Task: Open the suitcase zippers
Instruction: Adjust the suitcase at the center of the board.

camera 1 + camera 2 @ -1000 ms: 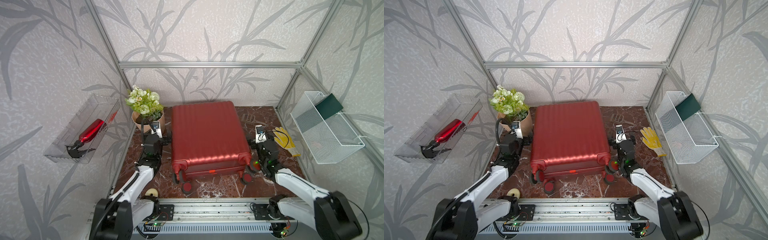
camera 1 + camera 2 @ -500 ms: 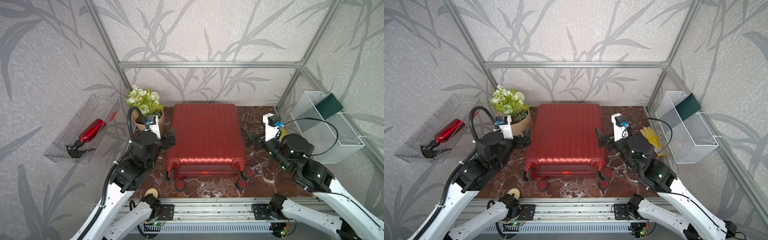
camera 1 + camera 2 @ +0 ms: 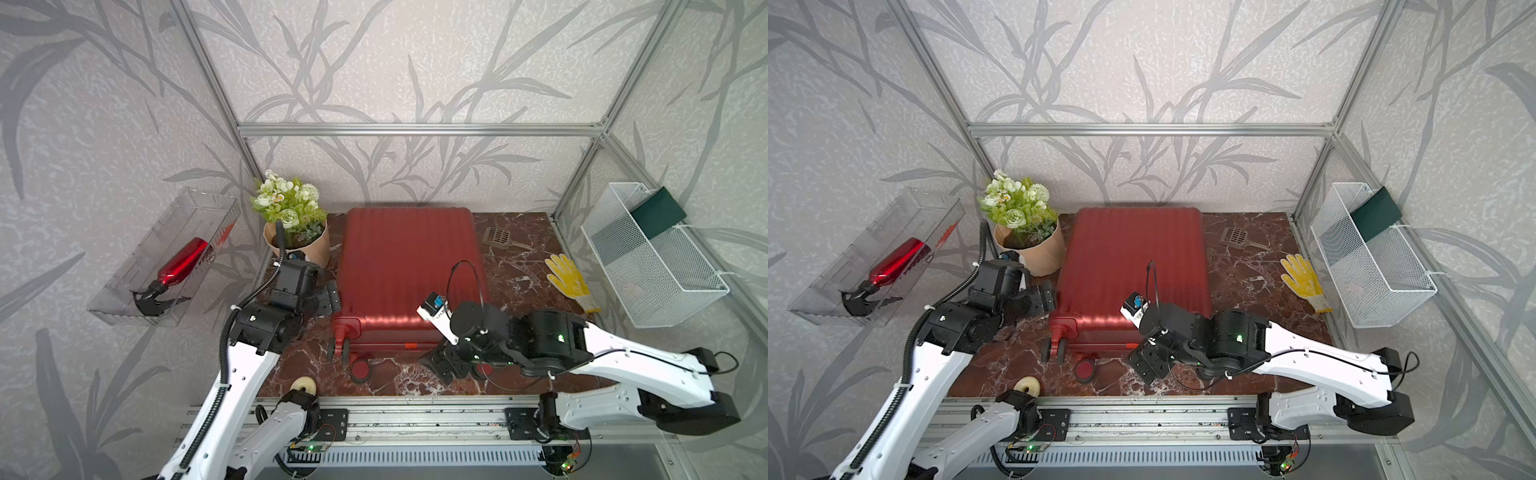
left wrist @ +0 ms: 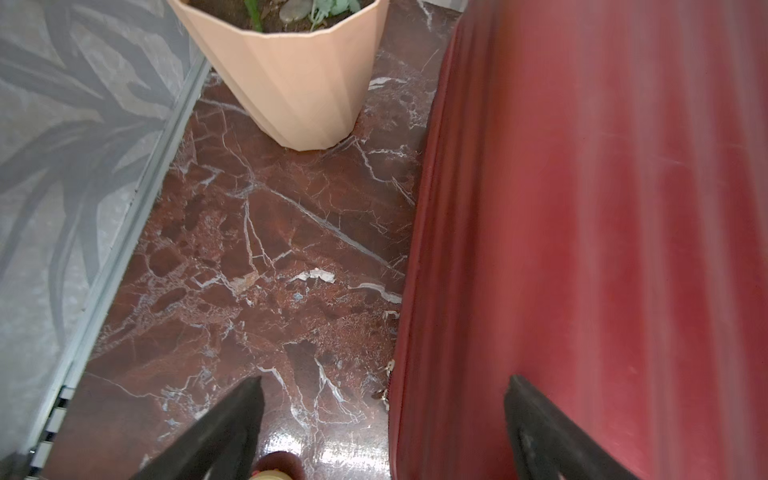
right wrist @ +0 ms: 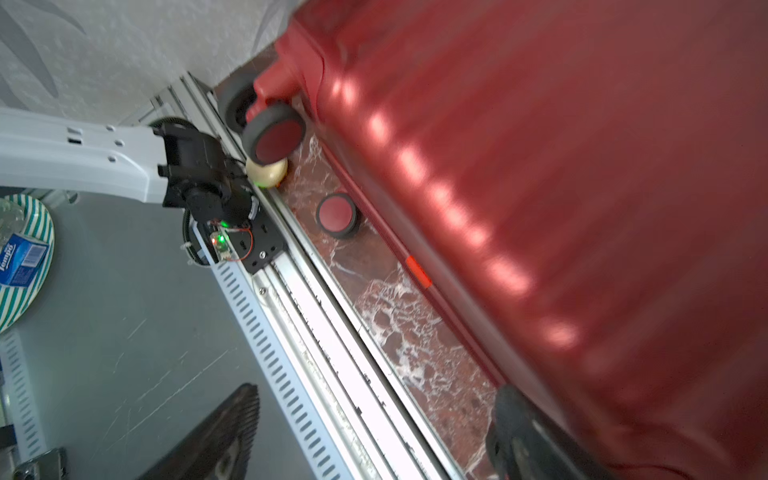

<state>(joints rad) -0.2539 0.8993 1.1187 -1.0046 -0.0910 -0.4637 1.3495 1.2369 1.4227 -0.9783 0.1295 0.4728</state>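
Note:
The red ribbed suitcase (image 3: 407, 266) (image 3: 1129, 262) lies flat on the marble top, wheels toward the front rail. Its zippers show as a thin red track along the front seam, carrying an orange-red tab (image 5: 417, 272) (image 3: 409, 345). Small metal pulls (image 4: 388, 378) hang at the left side seam. My left gripper (image 3: 328, 297) (image 4: 384, 415) is open beside the case's front left corner. One of its fingers (image 4: 536, 428) is over the shell (image 4: 582, 249). My right gripper (image 3: 446, 361) (image 5: 374, 428) is open at the front right corner, one finger (image 5: 523, 436) by the seam.
A flower pot (image 3: 297, 245) stands close to the case's left side. A scoop (image 3: 498, 237) and a yellow glove (image 3: 567, 278) lie to the right. A wire basket (image 3: 652, 257) and a clear bin holding a red spray bottle (image 3: 183, 266) hang on the walls. A tape roll (image 3: 303, 386) lies by the rail.
The right gripper has swung from the case's right side round to its front right corner. The left gripper has come down and forward along the left side. The case has shifted a little.

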